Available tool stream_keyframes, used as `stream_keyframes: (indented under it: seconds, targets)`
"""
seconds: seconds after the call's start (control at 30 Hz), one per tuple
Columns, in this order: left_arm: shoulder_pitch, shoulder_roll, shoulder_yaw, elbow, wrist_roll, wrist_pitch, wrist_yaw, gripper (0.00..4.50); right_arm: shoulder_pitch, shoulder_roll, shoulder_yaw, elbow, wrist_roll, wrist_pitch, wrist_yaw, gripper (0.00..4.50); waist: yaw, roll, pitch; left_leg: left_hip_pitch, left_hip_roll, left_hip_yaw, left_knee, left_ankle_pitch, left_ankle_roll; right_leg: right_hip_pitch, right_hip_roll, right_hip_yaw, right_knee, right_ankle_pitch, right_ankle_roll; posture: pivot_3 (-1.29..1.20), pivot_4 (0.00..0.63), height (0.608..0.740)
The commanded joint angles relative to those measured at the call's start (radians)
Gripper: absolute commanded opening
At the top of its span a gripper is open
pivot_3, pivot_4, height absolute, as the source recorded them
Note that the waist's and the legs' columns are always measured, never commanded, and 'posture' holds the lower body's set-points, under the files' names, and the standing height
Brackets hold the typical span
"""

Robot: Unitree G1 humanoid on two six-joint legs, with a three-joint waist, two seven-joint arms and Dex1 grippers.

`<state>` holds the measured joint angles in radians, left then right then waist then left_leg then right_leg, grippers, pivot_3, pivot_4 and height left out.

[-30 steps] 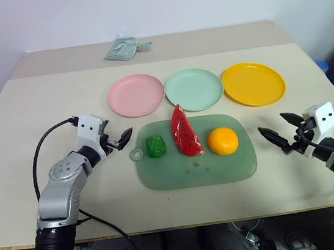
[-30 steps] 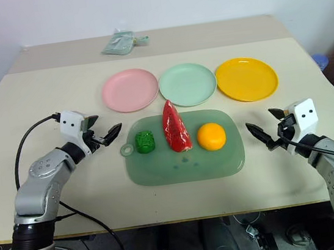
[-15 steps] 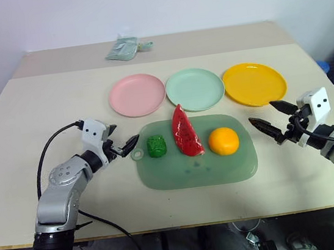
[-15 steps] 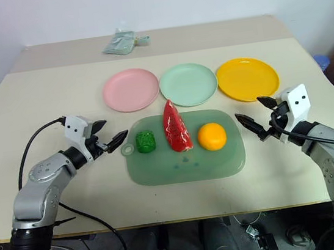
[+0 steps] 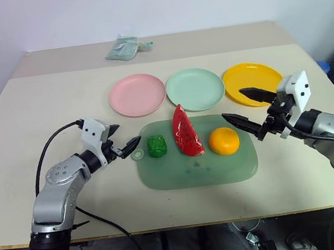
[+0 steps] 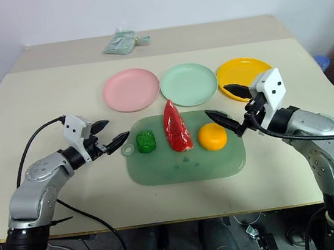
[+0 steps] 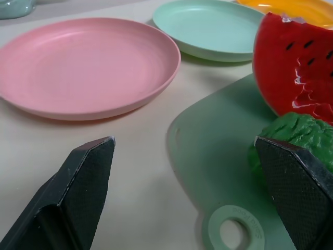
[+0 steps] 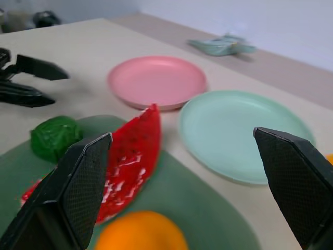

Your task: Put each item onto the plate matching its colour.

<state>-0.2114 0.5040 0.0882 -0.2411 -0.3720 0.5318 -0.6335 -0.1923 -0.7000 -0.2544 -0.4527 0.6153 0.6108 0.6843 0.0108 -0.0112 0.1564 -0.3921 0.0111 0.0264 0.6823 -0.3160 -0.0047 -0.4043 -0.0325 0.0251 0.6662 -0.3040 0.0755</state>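
On the green mat [image 5: 197, 170] a knobbly green vegetable [image 5: 155, 146], a red watermelon wedge [image 5: 186, 132] and an orange [image 5: 223, 141] lie in a row. Behind the mat stand the pink plate [image 5: 136, 95], the mint plate [image 5: 194, 88] and the yellow plate [image 5: 253, 76], all bare. My left gripper [image 5: 128, 133] is open at the mat's ringed corner, just left of the vegetable [image 7: 296, 138], holding nothing. Over the mat's right end my right gripper [image 5: 231, 104] hovers open and empty, beside and above the orange [image 8: 140, 234], and points toward the wedge [image 8: 130, 156].
A folded pale green pouch [image 5: 125, 47] lies at the table's far edge. A black cable [image 5: 47, 147] loops from my left arm over the table's left side. Bare tabletop lies to the left and right of the mat and plates.
My right gripper has risen and swung left, from the bare table right of the mat to beside the orange. The left gripper has barely moved. Both stay open.
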Motion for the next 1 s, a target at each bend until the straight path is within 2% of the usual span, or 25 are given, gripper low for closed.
stream_keyframes:
  seconds: [0.03,0.13,0.2,0.3,0.6,0.83,0.9,1.0]
  targets:
    - [0.000,0.019,0.000,-0.062,-0.067,0.030,-0.058,4.40,-0.009,0.005,-0.003,-0.050,0.024,0.008,-0.013,4.50,-0.001,0.000,0.000,0.000,0.000,0.000,0.000,0.000,0.000,0.000,0.000,0.000,0.000,0.000,0.000,0.00,0.150,0.740]
    - [0.023,0.062,-0.023,-0.132,-0.118,0.081,-0.129,4.40,-0.010,-0.002,0.005,-0.101,0.092,0.056,0.007,4.50,-0.004,0.000,0.000,0.000,0.000,0.000,0.000,0.000,0.000,0.000,0.000,0.000,0.000,0.000,0.000,0.00,0.150,0.740]
    - [0.030,0.092,-0.051,-0.149,-0.108,0.094,-0.146,4.40,-0.014,-0.009,0.031,-0.161,0.153,0.100,0.020,4.50,-0.005,0.000,0.000,0.000,0.000,0.000,0.000,0.000,0.000,0.000,0.000,0.000,0.000,0.000,0.000,0.00,0.150,0.740]
    - [0.028,0.114,-0.098,-0.142,-0.057,0.073,-0.142,4.40,-0.012,-0.012,0.110,-0.237,0.160,0.122,0.022,4.50,-0.007,0.000,0.000,0.000,0.000,-0.001,-0.001,0.000,0.000,0.000,0.000,0.000,0.000,0.000,0.000,0.00,0.150,0.740]
    - [-0.041,0.064,-0.228,-0.096,0.054,0.048,-0.087,4.40,-0.024,0.051,0.183,-0.261,0.173,0.131,-0.043,4.50,-0.002,0.000,0.000,0.000,0.000,-0.001,0.000,0.000,0.000,0.000,0.000,0.000,-0.001,0.000,0.000,0.00,0.150,0.740]
    - [-0.102,0.008,-0.273,-0.015,0.089,0.042,-0.079,4.40,-0.023,0.056,0.200,-0.260,0.158,0.122,-0.053,4.50,-0.002,0.000,0.000,0.000,0.000,-0.001,0.000,0.000,0.000,0.000,0.000,0.000,-0.001,0.000,0.000,0.00,0.150,0.740]
    - [-0.104,0.002,-0.268,-0.009,0.090,0.040,-0.079,3.86,-0.019,0.056,0.199,-0.263,0.157,0.121,-0.056,4.50,-0.003,0.000,0.000,0.000,0.000,-0.001,0.000,0.000,0.000,0.000,0.000,0.000,-0.001,0.000,0.000,0.00,0.150,0.740]
    - [-0.106,-0.001,-0.256,-0.002,0.091,0.038,-0.076,2.80,-0.009,0.053,0.196,-0.268,0.155,0.119,-0.061,4.50,-0.003,0.000,0.000,0.000,0.000,-0.001,0.000,0.000,0.000,0.000,0.000,0.000,0.000,0.000,0.000,0.00,0.150,0.740]
